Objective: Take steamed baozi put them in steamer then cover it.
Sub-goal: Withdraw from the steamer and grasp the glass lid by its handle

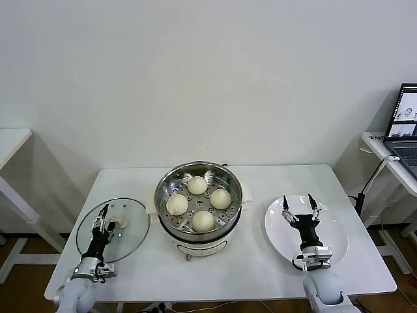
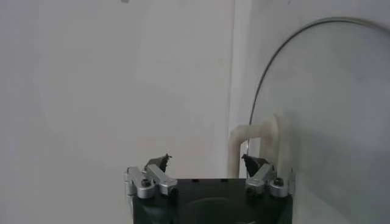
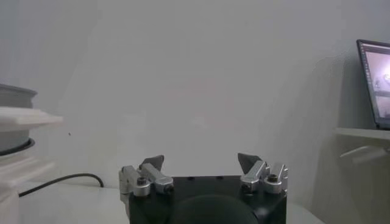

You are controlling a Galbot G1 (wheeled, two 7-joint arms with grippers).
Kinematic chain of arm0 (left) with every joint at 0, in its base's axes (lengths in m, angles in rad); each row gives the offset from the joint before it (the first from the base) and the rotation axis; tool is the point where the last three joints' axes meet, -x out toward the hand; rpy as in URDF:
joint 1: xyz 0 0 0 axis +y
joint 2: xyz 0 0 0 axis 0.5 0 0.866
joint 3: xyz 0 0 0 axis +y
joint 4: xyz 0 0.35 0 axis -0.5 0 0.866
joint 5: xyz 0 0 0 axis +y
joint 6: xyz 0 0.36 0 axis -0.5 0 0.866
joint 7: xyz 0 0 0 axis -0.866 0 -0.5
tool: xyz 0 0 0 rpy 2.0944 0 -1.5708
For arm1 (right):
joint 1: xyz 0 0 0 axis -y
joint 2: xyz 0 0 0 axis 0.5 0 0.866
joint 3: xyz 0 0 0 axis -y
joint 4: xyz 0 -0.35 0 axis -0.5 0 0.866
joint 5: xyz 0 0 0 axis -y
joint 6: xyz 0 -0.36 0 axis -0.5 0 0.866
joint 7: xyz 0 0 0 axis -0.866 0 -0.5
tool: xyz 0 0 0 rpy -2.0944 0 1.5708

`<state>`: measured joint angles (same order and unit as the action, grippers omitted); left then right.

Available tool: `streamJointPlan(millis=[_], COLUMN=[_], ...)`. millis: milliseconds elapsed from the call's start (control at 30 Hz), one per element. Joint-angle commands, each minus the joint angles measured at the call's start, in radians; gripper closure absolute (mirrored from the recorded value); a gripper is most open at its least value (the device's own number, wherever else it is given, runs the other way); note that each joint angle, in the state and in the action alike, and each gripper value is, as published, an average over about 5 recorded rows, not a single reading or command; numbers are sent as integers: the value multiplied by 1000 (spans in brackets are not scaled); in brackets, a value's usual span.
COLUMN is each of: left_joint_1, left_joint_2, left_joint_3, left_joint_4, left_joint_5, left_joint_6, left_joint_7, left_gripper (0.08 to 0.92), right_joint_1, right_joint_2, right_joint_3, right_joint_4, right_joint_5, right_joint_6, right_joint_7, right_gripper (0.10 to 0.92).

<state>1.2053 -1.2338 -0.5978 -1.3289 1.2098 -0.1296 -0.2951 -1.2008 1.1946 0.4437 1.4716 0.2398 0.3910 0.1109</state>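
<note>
The steamer [image 1: 160,189] stands at the table's middle with several cream-white steamed baozi [image 1: 203,221] on its perforated tray, uncovered. A round glass lid [image 1: 133,238] with a cream handle [image 1: 119,223] lies flat to its left. My left gripper [image 1: 104,218] hovers low over that lid, open. In the left wrist view the left gripper [image 2: 206,161] has the handle [image 2: 256,137] close by one fingertip [image 2: 248,162], not centred between the jaws. My right gripper [image 1: 300,208] is open above a bare white plate [image 1: 332,241], holding nothing; the right gripper [image 3: 201,161] shows spread jaws.
A laptop [image 1: 407,124] sits on a side table at the far right, with a black cable [image 1: 368,186] hanging beside it. Another white table edge [image 1: 13,140] shows at the far left. The steamer's side [image 3: 15,115] appears in the right wrist view.
</note>
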Motion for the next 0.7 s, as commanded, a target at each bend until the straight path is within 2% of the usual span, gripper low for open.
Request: streamJointPlan(millis=[33,533,633,700], left_joint_1=[-13,-15,1,19], left_joint_2=[1,-6,-4,2], left_joint_3=[2,-8,-35,-70], left_joint_4=[15,13,-42,-115], left_joint_5=[7,4,-14,-28], left_joint_6=[10,7,3,6], left_joint_7=[15,9,1,1], left_gripper=[321,751,807,813], right_joint_1=[2,10,11,12], right_joint_2=[1,9,9,9], right_joint_3=[0,-3,-3,-4], right_joint_4=[3,5,6,7], right_joint_5=[-5,-10,-12,-13], right_joint_6=[-1,-1,-1,-1], right_joint_7=[1,6,6,6], right_gripper=[203,203,203,203])
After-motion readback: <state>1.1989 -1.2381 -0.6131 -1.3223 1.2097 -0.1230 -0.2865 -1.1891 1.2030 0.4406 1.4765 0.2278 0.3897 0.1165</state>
